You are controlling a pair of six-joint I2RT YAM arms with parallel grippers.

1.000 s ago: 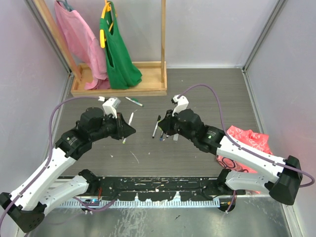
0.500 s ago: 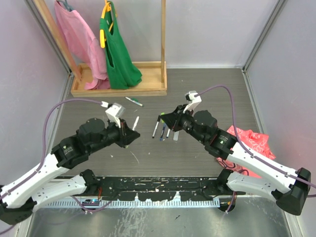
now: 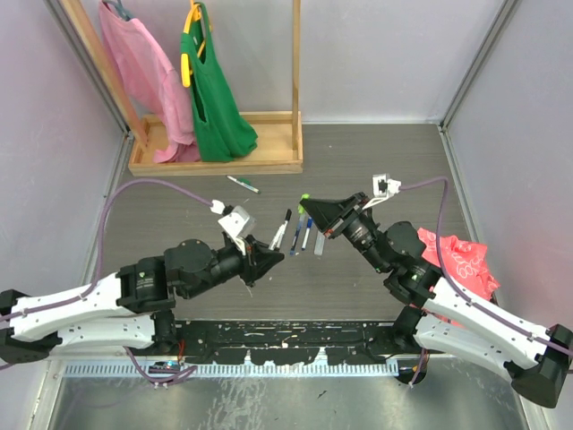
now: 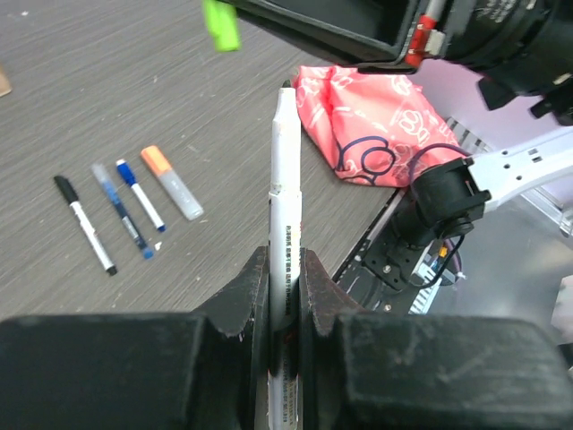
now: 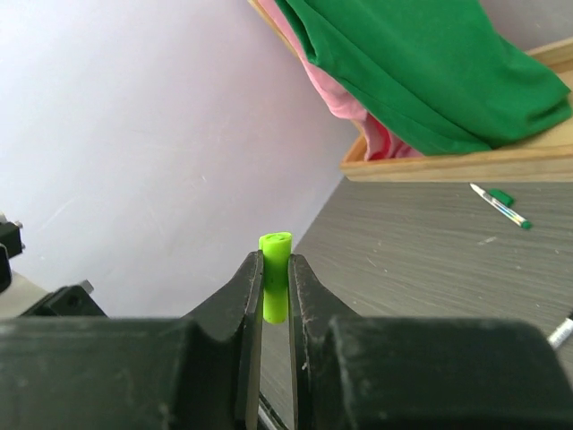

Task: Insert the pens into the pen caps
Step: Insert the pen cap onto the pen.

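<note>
A robot lab test cell: two white arms [image 3: 89, 300] bolted beside a grey surface [image 3: 376, 161], boxed by plain lilac walls [image 3: 385, 54] and aluminium posts [image 3: 480, 63].

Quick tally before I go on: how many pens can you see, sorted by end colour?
Black-ended white pen: 1
Blue-ended pens: 2
Orange-ended grey pen: 1
Green-ended white pen by the wooden tray: 1
White pen held in the left gripper, end colour unclear: 1
Total: 6
</note>
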